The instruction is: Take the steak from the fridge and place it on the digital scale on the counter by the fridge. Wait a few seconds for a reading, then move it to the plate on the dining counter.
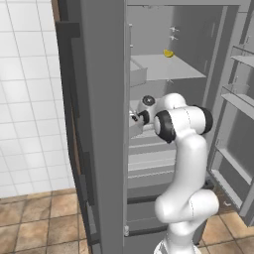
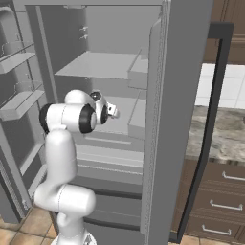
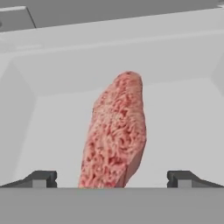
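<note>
The steak (image 3: 116, 131), a pinkish-red marbled slab, lies on a pale grey shelf inside the fridge (image 1: 104, 99), running away from the hand in the hand view. My gripper (image 3: 111, 179) is open, and its two dark fingertips (image 3: 40, 178) stand wide apart on either side of the steak's near end without touching it. In the base views the arm reaches into the fridge's (image 2: 186, 95) middle shelf level, with the hand (image 2: 111, 111) partly behind the open door's edge. The digital scale, the plate and the dining counter are out of view.
A small yellow item (image 1: 168, 53) sits on the upper shelf. Door bins (image 1: 238, 94) hang on the open door at the right. A marble top over brown drawers (image 2: 225, 139) lies right of the fridge. Shelf walls close in around the steak.
</note>
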Controlling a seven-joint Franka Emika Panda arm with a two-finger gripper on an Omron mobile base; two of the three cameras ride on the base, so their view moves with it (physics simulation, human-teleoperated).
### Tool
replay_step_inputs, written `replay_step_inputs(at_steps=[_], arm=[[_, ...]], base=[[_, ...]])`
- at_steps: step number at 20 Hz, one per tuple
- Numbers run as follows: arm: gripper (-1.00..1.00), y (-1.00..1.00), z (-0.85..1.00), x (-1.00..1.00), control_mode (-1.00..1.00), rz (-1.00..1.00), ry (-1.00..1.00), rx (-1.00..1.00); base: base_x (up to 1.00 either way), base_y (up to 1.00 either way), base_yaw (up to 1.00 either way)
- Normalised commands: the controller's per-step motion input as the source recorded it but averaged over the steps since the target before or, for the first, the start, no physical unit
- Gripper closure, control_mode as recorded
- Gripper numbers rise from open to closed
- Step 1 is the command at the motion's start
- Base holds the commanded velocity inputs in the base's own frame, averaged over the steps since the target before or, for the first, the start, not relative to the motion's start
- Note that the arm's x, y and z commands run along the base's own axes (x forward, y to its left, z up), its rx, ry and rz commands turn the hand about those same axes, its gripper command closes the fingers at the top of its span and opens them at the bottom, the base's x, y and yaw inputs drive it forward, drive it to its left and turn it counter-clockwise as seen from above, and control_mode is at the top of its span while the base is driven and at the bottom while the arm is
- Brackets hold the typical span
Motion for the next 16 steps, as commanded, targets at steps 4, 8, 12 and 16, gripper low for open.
replay_step_inputs(at_steps=[4, 8, 12, 16], arm=[[-1.00, 0.04, -0.22, 0.50, -1.00, 0.00, 0.04, 0.00], [-1.00, 0.00, -0.26, 0.50, -1.00, 0.00, 0.06, 0.00], [-1.00, 0.00, -0.41, 0.24, -1.00, 0.00, 0.07, 0.00], [1.00, 0.03, -0.63, -0.02, -1.00, -0.03, 0.08, 0.00]], base=[[0.00, 0.00, 0.00], [0.00, 0.00, 0.00], [0.00, 0.00, 0.00], [0.00, 0.00, 0.00]])
